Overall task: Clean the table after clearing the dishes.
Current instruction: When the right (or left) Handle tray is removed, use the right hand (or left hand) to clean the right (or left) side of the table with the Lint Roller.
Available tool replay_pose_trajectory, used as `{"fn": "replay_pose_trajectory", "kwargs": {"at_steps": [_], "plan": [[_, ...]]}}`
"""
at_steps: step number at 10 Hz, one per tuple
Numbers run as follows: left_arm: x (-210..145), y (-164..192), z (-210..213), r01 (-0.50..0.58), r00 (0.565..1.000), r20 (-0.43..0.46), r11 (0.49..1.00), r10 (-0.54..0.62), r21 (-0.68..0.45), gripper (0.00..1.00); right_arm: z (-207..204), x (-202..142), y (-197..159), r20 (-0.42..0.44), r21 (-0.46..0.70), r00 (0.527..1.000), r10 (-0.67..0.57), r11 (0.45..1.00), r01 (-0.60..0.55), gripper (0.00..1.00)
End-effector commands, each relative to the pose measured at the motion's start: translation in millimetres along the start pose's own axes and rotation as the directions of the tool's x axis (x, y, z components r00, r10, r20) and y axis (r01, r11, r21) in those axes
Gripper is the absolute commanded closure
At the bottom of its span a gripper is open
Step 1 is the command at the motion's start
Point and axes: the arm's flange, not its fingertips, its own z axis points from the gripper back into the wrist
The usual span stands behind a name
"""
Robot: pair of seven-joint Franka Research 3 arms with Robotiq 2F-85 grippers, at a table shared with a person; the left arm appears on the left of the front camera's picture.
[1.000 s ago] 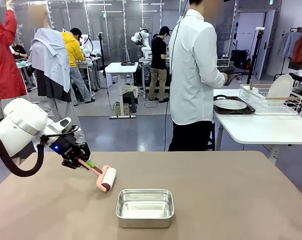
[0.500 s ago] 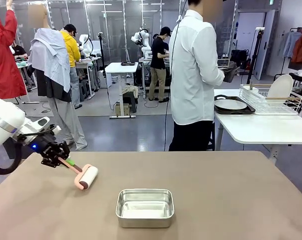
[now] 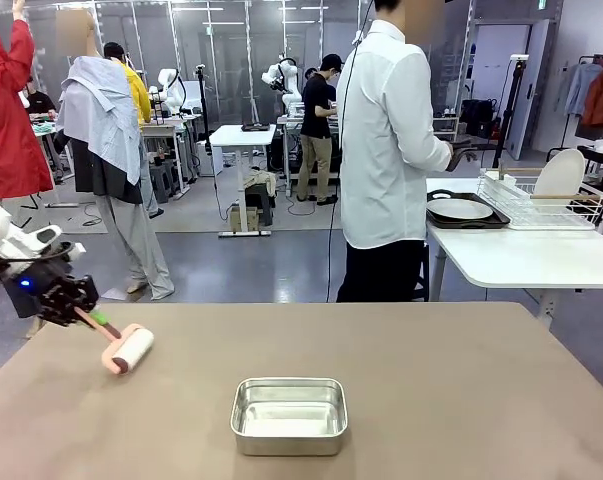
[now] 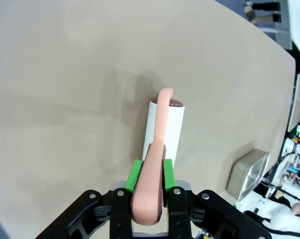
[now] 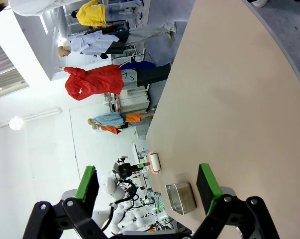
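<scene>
At the left edge of the brownish table (image 3: 461, 400), my left gripper (image 3: 76, 312) is shut on the pink handle of a lint roller (image 3: 131, 350), whose white roll rests on the tabletop. The left wrist view looks down on the same roller (image 4: 164, 124), with the handle pinched between the green pads of the left gripper (image 4: 149, 174). My right gripper (image 5: 146, 184) stands open above the table with nothing between its fingers. Dishes sit on the white side table: one white plate on a dark tray (image 3: 461, 209) and another plate (image 3: 559, 175) upright in the wire rack.
A rectangular steel pan (image 3: 289, 415) stands near the table's front middle and appears too as the pan (image 4: 247, 172) and the pan (image 5: 182, 196). A person in a white shirt (image 3: 386, 150) stands at the far side, turned towards the white table (image 3: 521, 260).
My left gripper has drawn the roller leftwards across the tabletop, from left of the pan to the table's left edge. The pan and right gripper have not moved.
</scene>
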Motion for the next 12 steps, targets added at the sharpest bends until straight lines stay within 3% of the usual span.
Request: {"fn": "replay_pose_trajectory", "kwargs": {"at_steps": [1, 5, 6, 12], "plan": [[4.8, 34.9, 8.7, -0.048, 0.998, 0.047, 0.99, 0.042, 0.136, 0.78, 1.8, -1.9, 1.7, -0.013, -0.009, 1.0, 0.006, 1.0, -0.006, 0.0], [-3.8, 47.6, 30.0, -0.134, 0.986, 0.118, 0.977, 0.115, 0.165, 0.78, 1.8, -1.9, 1.7, -0.013, -0.009, 1.0, 0.006, 1.0, -0.006, 0.0], [-8.4, 40.3, 42.6, -0.128, 0.985, 0.128, 0.984, 0.113, 0.121, 0.78, 1.8, -1.9, 1.7, -0.013, -0.009, 1.0, 0.006, 1.0, -0.006, 0.0], [-77.9, -60.0, 152.9, 0.008, 0.96, 0.272, 0.98, -0.062, 0.196, 0.78, 1.8, -1.9, 1.7, -0.013, -0.009, 1.0, 0.006, 1.0, -0.006, 0.0]]}}
